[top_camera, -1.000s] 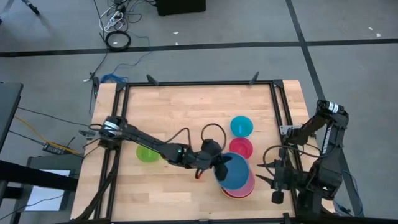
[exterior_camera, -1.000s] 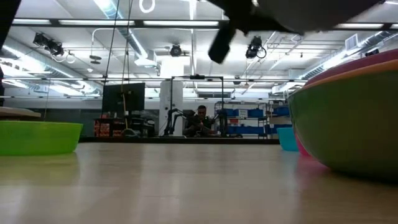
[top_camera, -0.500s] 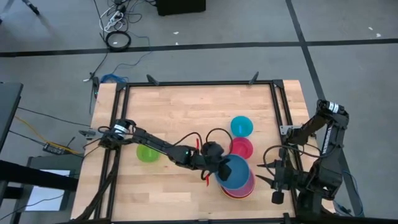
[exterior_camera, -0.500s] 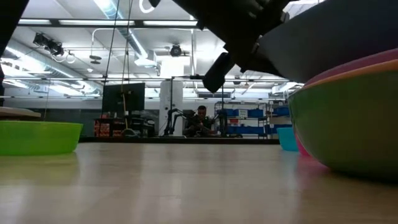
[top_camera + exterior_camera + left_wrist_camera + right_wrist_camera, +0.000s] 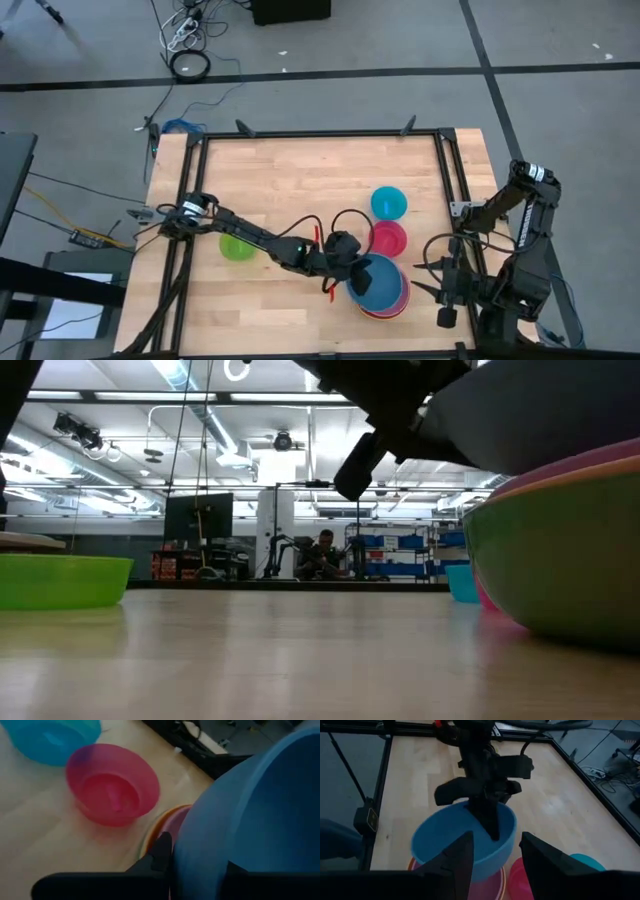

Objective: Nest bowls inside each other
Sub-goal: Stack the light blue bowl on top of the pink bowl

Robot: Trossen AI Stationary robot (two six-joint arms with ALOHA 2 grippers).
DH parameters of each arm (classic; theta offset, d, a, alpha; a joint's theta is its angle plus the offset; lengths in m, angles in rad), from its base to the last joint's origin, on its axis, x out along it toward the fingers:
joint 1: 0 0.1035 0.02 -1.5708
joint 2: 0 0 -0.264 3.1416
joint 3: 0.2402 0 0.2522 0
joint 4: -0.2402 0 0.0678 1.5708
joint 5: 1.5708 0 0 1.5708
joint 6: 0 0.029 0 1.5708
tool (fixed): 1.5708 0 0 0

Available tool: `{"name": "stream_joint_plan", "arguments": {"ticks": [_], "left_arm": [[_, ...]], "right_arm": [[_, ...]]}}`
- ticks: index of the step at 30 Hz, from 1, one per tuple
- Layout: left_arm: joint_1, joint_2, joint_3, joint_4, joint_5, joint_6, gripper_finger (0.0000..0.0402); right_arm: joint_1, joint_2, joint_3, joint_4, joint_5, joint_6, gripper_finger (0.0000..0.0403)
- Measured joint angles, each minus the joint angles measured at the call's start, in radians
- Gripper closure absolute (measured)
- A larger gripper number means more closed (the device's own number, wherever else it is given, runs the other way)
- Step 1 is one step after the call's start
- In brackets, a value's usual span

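Observation:
A blue bowl (image 5: 380,282) hangs tilted over a stack of pink (image 5: 404,297), orange and dull green bowls (image 5: 560,560) near the table's front right. My left gripper (image 5: 357,268) is shut on its rim. A magenta-red bowl (image 5: 388,238) and a cyan bowl (image 5: 389,203) stand on their bases just behind the stack. A lime green bowl (image 5: 238,246) stands at the left. My right gripper (image 5: 492,865) waits open above the near right corner, holding nothing. My left gripper holds the blue bowl by the left part of its rim (image 5: 492,812), one finger (image 5: 490,822) inside the bowl and one (image 5: 161,851) outside against the wall. It comes from the table's left, slanting down. The bowl tilts over the stack; whether it rests in the pink bowl I cannot tell.
A black frame (image 5: 320,134) runs around the wooden tabletop (image 5: 300,180). The far half and the middle of the board are bare wood. My right arm (image 5: 520,240) stands at the right edge, close to the stack.
My left gripper has moved down and a little toward the table's near right with the blue bowl. The bowl has sunk from above the stack closer onto the pink bowl, still tilted.

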Motion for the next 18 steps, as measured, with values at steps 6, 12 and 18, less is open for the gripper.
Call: {"name": "stream_joint_plan", "arguments": {"ticks": [6,12,18], "left_arm": [[-0.012,0.0,0.0,0.002,0.025,-0.005,0.0358],[-0.016,0.0,0.0,-0.004,0.036,-0.02,0.0346],[-0.016,0.0,0.0,-0.002,0.052,-0.021,0.0294]], "right_arm": [[0.0,0.0,0.0,0.0,-0.005,0.007,0.0251],[-0.016,0.0,0.0,0.001,-0.031,0.023,0.0251],[-0.031,0.0,0.0,0.0,-0.049,0.016,0.0251]]}}
